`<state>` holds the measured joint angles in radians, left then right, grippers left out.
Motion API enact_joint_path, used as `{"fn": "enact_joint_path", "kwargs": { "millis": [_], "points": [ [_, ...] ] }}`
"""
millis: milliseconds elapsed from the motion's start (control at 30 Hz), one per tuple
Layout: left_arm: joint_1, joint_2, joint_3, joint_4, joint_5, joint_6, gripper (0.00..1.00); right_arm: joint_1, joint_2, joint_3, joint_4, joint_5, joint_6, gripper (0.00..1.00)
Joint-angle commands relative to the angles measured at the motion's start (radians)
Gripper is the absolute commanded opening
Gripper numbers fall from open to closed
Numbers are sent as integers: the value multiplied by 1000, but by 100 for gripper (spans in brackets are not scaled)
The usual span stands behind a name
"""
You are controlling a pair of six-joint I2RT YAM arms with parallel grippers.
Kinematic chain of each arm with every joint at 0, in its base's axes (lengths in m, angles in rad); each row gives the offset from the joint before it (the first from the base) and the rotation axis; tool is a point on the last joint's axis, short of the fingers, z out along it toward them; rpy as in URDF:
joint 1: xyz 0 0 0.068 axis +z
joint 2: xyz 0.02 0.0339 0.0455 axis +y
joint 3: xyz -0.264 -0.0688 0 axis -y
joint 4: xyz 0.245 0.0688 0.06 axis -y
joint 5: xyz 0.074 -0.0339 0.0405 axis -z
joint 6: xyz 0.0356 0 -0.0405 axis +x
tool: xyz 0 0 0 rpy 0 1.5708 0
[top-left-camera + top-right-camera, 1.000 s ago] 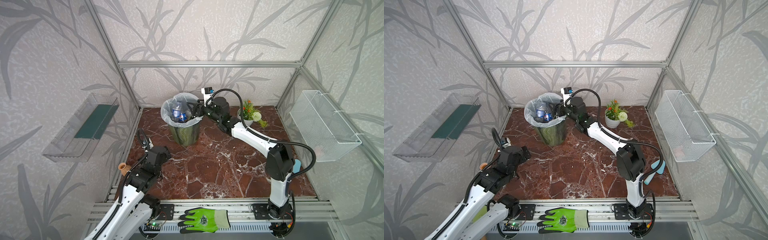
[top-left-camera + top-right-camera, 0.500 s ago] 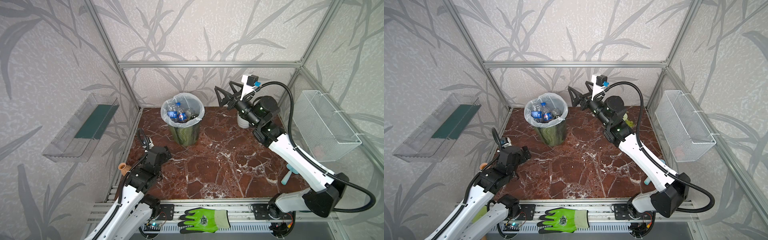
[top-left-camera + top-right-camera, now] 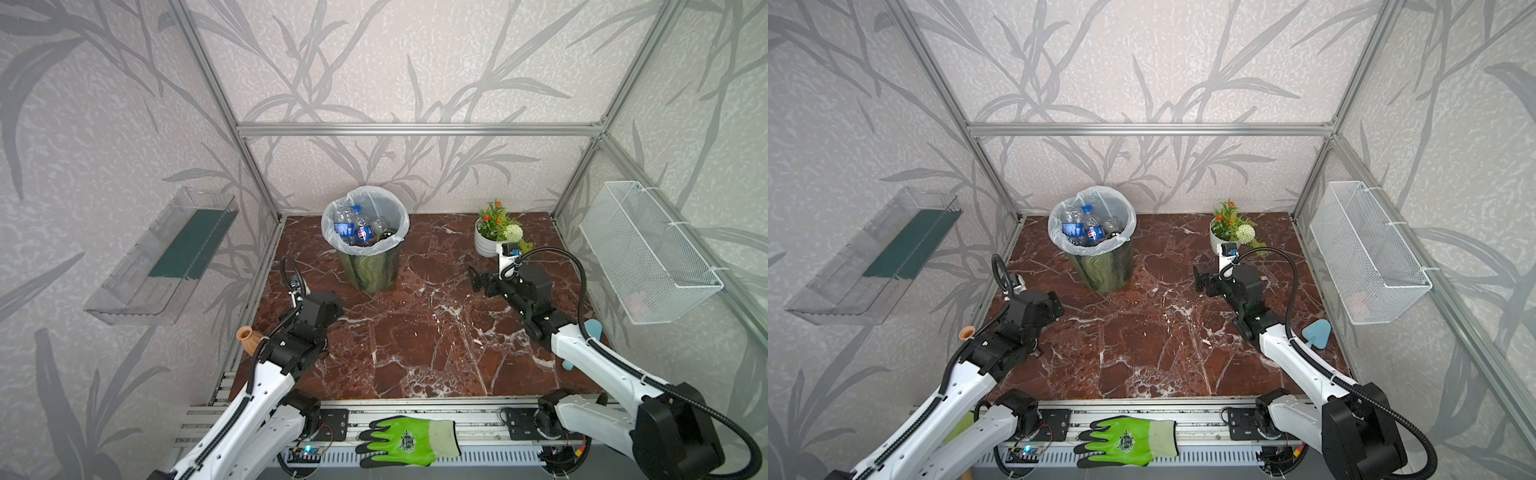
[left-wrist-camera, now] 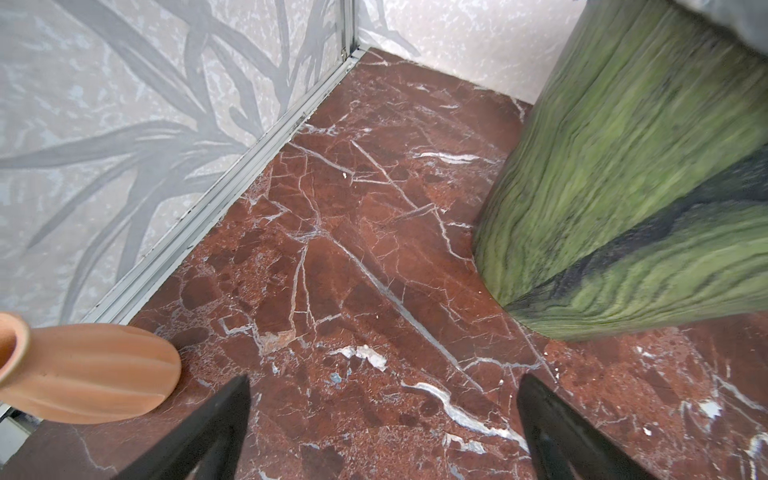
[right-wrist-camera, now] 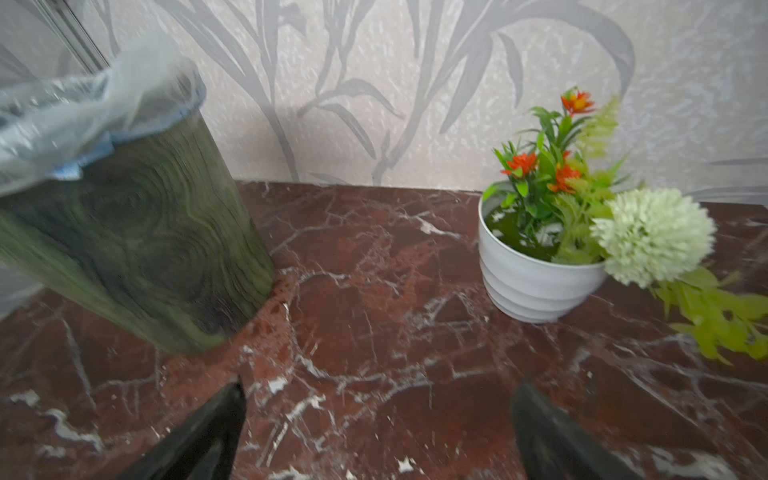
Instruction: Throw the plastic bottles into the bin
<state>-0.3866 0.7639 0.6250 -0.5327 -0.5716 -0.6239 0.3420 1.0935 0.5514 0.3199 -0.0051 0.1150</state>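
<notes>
**Bottles in the bin, both grippers wide and empty over a bare table**

The plastic bottles (image 3: 356, 232), some with blue labels, lie heaped inside the bin (image 3: 370, 274). The bin stands near the back wall with its white liner folded over the rim. No bottle shows on the marble table (image 3: 415, 340), so the task looks done or nearly so.

The right gripper (image 5: 379, 386) hangs low between the bin and the flower pot (image 5: 528, 286), jaws wide and holding nothing. A sideways swing could knock the pot, or tip the bin and spill the bottles.

The left gripper (image 4: 384, 380), also wide and empty, sits near the bin's base. Its arm is just beside a terracotta vase (image 4: 87, 370) at the left rail, and a careless pull could push the vase off. The middle of the table is open for moving.
</notes>
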Motion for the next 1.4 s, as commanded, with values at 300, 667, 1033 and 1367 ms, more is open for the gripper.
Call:
{"fn": "enact_joint_path", "kwargs": {
  "millis": [300, 667, 1033, 1367],
  "points": [
    [26, 105, -41, 101, -85, -24, 99, -113, 75, -206, 213, 160, -201, 99],
    [44, 101, -72, 176, -134, 81, 99, -159, 348, -208, 591, 89, -266, 99],
    [104, 107, -121, 364, -209, 276, 99, -227, 478, -174, 628, 3, -218, 99],
    [248, 291, -204, 713, -138, 359, 99, -233, 492, -177, 657, 8, -204, 99]
  ]
}}
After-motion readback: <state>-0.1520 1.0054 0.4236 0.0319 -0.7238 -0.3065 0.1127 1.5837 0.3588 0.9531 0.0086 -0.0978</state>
